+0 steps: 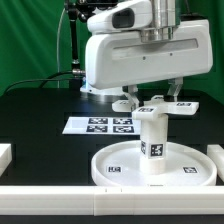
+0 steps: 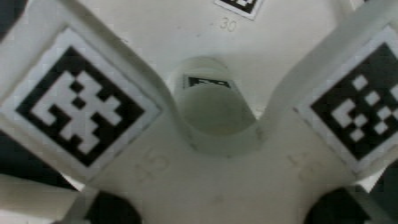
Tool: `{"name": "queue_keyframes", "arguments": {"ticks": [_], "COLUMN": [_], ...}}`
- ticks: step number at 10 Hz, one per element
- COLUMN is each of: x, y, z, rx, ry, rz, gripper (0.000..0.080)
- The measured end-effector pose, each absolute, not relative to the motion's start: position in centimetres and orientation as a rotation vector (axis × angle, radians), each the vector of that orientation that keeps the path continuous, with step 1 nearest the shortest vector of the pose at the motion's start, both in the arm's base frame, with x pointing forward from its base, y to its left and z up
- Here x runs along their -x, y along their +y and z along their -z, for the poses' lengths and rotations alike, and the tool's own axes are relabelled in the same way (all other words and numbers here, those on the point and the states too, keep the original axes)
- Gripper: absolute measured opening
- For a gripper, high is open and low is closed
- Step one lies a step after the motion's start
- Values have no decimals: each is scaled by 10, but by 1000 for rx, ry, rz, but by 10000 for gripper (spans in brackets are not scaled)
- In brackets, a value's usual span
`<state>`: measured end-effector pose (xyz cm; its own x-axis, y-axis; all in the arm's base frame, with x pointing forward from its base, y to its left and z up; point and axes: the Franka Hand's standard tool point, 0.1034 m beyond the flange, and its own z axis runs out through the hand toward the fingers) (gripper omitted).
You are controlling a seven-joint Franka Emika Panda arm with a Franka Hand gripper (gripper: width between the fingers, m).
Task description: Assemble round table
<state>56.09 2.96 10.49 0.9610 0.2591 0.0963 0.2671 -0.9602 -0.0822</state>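
Observation:
The large rimmed round disc (image 1: pixel 105 165) lies flat on the black table near the front. The short thick cylinder leg (image 1: pixel 152 140) stands upright on its middle, a tag on its side. The four-armed cross base (image 1: pixel 165 107) sits level on top of the leg. My gripper (image 1: pixel 153 100) comes down from above with a finger on each side of the base's middle, closed on it. In the wrist view the cross base (image 2: pixel 214 170) fills the picture, with tagged arms spreading out and the leg showing between two of them. My gripper (image 2: pixel 217 205) straddles it; the fingertips are barely visible at the edges.
The marker board (image 1: pixel 100 125) lies flat behind the disc. White border rails run along the front (image 1: pixel 60 205), the exterior view's left (image 1: pixel 5 155) and right (image 1: pixel 215 152). The arm's white body (image 1: pixel 120 55) hangs over the back, before a green curtain.

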Motion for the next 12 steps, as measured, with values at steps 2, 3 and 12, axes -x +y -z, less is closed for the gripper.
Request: {"name": "queue_keyframes", "arguments": {"ticks": [2,3,12], "x": [-560,-560,-558], "y": [28,28,29], "z": [-104,-104,-104], "rx": [3013,2993,2696], "ry": [41,225,1245], "rz": [142,147,132], "gripper": [442,442,443]}}
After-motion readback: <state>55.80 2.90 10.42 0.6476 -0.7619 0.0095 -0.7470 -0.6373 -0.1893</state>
